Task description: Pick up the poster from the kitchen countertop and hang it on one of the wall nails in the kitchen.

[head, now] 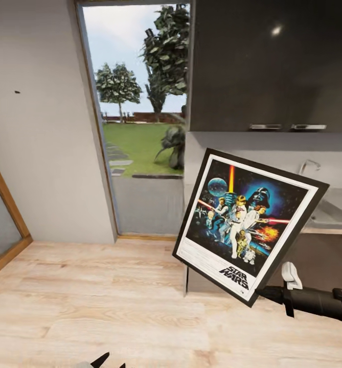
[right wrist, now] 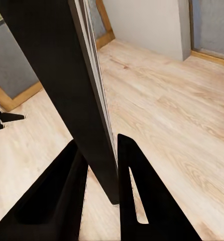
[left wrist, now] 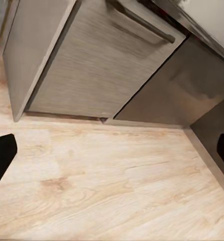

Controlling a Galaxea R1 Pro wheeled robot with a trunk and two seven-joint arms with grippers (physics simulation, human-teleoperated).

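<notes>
Poster [head: 248, 225] tilted in mid-air over the wood floor [head: 114, 301], its lower corner pinched at 4 o'clock in my right tool [right wrist: 99, 170]. Wall nail [head: 17, 92] shows at 10 o'clock. Kitchen counter [head: 334, 217] sits behind at 3 o'clock. Left tool [left wrist: 112, 150] spread above floorboards.

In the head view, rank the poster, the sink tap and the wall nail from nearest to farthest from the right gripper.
1. The poster, gripped by the right gripper at its lower corner.
2. The sink tap, up behind the poster, right side.
3. The wall nail, far left, high on the wall.
</notes>
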